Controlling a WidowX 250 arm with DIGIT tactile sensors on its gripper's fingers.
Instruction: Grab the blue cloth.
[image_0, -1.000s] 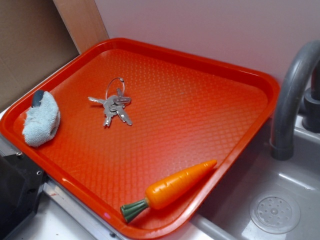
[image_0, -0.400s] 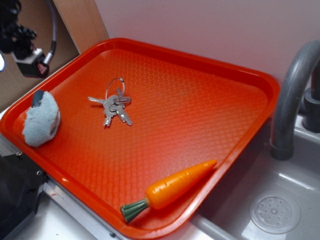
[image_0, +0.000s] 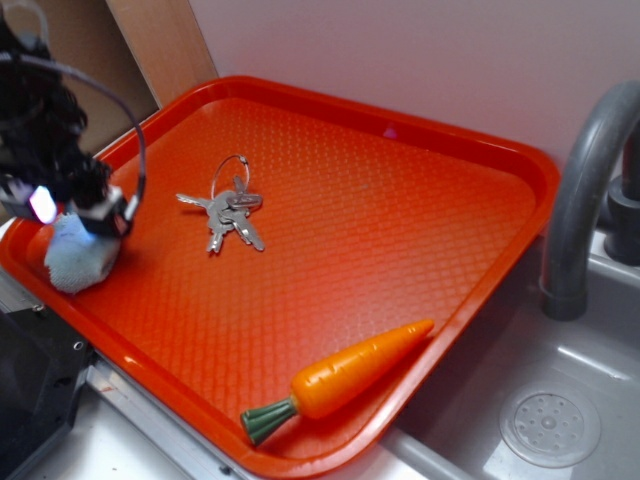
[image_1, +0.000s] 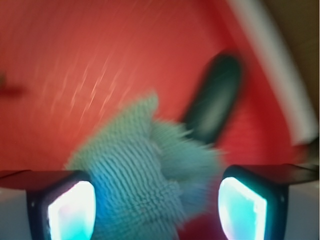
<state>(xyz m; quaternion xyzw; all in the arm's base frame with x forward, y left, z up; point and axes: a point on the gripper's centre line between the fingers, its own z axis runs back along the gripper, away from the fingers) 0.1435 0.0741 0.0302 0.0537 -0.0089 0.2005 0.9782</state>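
Exterior view: an orange-red plastic tray (image_0: 400, 230) with a diamond-textured floor lies tilted across the frame, against a pale wall. The blue cloth (image_0: 78, 258) sits bunched in the tray's left corner, close to the rim. The black gripper (image_0: 75, 212) hangs directly over the cloth, hiding its upper part; a small lit patch glows on its body and a dark cable loops above it. From this angle the spread of the fingers cannot be read. A bunch of silver keys (image_0: 228, 212) on a ring lies near the tray's middle left, well apart from the cloth. A toy carrot (image_0: 345, 378) with a green stub lies near the tray's front edge, its tip pointing toward the right rim. To the right stand a grey tap (image_0: 585, 190) and a grey sink (image_0: 550, 425) with a round drain.

Wrist view: the picture is blurred. The two fingers (image_1: 62, 205) stand wide apart at the lower corners, their inner faces glowing cyan-white. The blue cloth (image_1: 142, 175), fuzzy and ribbed, lies between them on the red tray (image_1: 75, 65) floor, neither finger clearly touching it. A dark oval thing (image_1: 215, 100) rests just beyond the cloth, near the tray's pale-edged rim; what it is cannot be told.
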